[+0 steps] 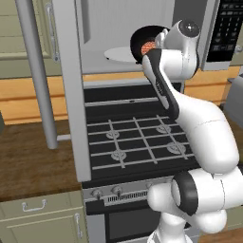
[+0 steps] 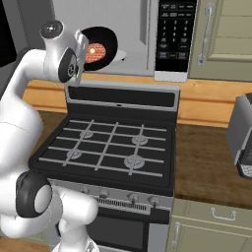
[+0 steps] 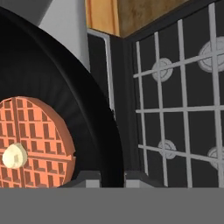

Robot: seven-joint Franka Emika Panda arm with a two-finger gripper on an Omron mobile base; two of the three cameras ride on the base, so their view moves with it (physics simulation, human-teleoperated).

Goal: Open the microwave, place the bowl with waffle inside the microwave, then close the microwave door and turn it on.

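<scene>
The black bowl (image 1: 139, 42) hangs tipped up on its edge at the mouth of the open microwave (image 1: 118, 19), above the front of the white turntable plate (image 1: 118, 54). Stuck to its face is the orange waffle (image 1: 148, 46) with a pale dab in the middle. My gripper (image 3: 113, 179) is shut on the bowl's rim (image 3: 98, 131), with the waffle (image 3: 35, 140) at the left in the hand view. From the right base view the bowl (image 2: 106, 42) and waffle (image 2: 95, 51) sit just right of my gripper (image 2: 81, 51). The microwave door (image 1: 66, 95) stands swung wide open, its bar handle (image 1: 38, 71) pointing outward.
Directly below lies the black gas stove (image 2: 108, 147) with grates and front knobs. The microwave's keypad panel (image 2: 174, 34) is right of the cavity. A grey toaster-like appliance (image 2: 242, 138) sits on the wooden counter at right. Beige cabinets flank the microwave.
</scene>
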